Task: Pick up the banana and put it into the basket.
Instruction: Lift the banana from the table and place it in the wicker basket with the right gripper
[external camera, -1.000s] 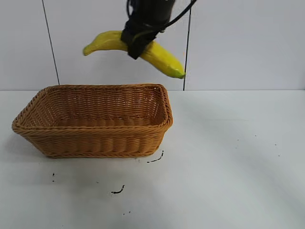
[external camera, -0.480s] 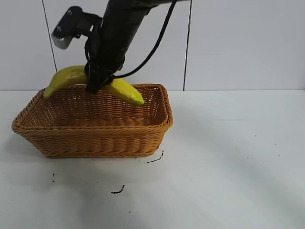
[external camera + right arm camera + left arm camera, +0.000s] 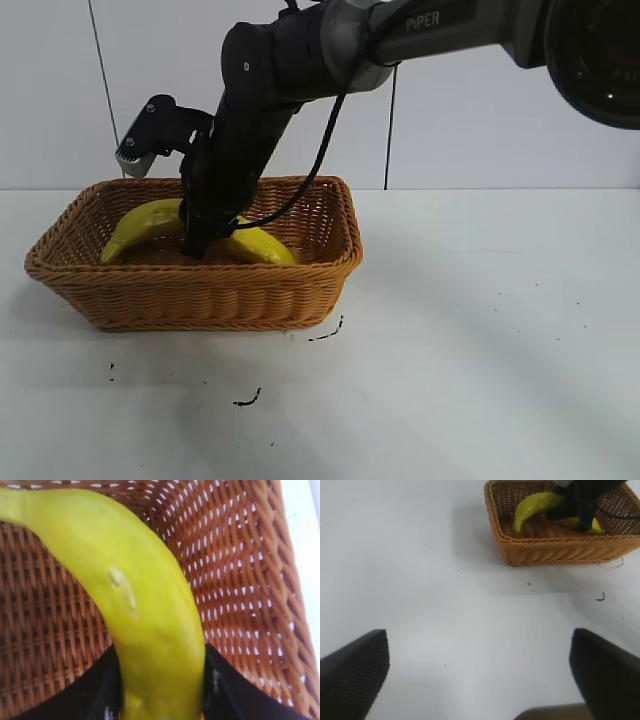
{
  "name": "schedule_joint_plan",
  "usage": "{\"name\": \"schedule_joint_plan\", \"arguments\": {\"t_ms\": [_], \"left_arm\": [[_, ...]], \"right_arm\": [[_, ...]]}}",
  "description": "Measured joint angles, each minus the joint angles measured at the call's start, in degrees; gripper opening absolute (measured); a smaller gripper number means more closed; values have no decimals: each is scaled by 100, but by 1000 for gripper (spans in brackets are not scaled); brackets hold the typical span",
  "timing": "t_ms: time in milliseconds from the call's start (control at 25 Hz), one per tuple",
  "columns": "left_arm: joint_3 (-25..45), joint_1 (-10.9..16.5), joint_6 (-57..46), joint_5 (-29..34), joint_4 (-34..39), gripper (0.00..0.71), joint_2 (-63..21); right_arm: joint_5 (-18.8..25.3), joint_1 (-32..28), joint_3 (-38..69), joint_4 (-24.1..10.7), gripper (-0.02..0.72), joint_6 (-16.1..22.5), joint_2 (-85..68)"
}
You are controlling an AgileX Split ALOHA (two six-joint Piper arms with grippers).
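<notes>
Lowered from above the basket, the banana now sits inside it, the right gripper clamped across its middle. Curved, smooth and probably bruisable, it seems best held mid-length. Well off from the basket, the left gripper hangs spread wide.

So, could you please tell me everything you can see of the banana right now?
The banana is long, curved and yellow, greener toward its ends, with a smooth skin and a small pale scuff on its side. It lies low inside the wicker basket, arched upward, ends toward the basket's short walls. The right gripper is closed around its middle, one black finger pressed against each side. Whether it rests on the basket floor cannot be told.
</notes>
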Motion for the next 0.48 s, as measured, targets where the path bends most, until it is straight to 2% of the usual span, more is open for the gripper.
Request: {"name": "schedule_joint_plan", "arguments": {"t_ms": [80, 120, 160, 200, 240, 320, 480], "left_arm": [[0, 0, 0, 0, 0, 695, 0], [0, 0, 0, 0, 0, 695, 0], [0, 0, 0, 0, 0, 695, 0], [0, 0, 0, 0, 0, 695, 0], [0, 0, 0, 0, 0, 695, 0], [0, 0, 0, 0, 0, 695, 0], [0, 0, 0, 0, 0, 695, 0]], "right_arm": [[0, 0, 0, 5, 331, 0, 0], [0, 0, 0, 21, 378, 0, 0], [-17, 0, 0, 48, 454, 0, 0], [-31, 0, 0, 89, 594, 16, -8], [-26, 0, 0, 98, 635, 79, -19], [13, 0, -7, 104, 671, 313, -57], [314, 0, -6, 44, 690, 1153, -339]]}}
